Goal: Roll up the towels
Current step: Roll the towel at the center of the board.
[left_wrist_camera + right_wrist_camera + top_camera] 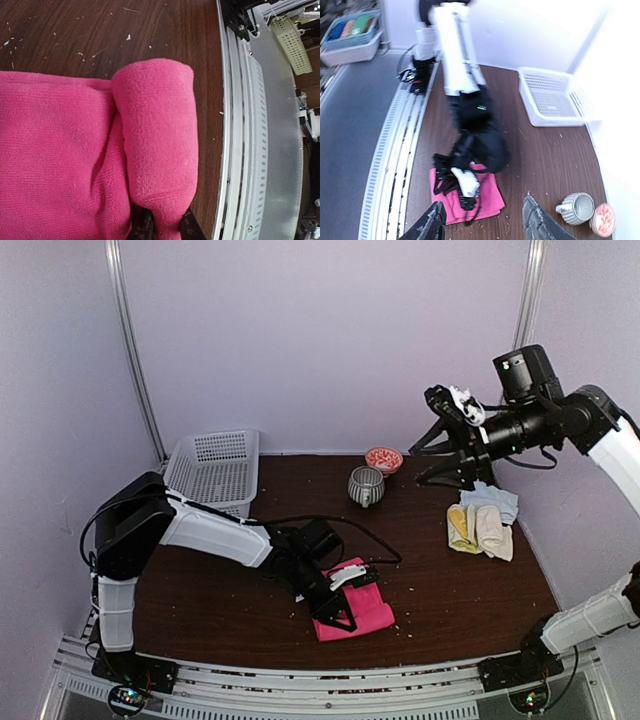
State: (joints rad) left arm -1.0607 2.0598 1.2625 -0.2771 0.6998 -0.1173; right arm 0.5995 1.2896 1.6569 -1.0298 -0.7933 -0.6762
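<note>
Left tool rested on the pink towel near the counter's front edge, apparently clamped on its partly rolled end. Right tool hung raised, fingers spread, empty. Other towels lay piled at the right.

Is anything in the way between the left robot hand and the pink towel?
No, nothing visible. The left hand is right on the pink towel, pinching the end of its rolled-up part. The mug and bowl stand farther back, and the other towels lie off to the right.
</note>
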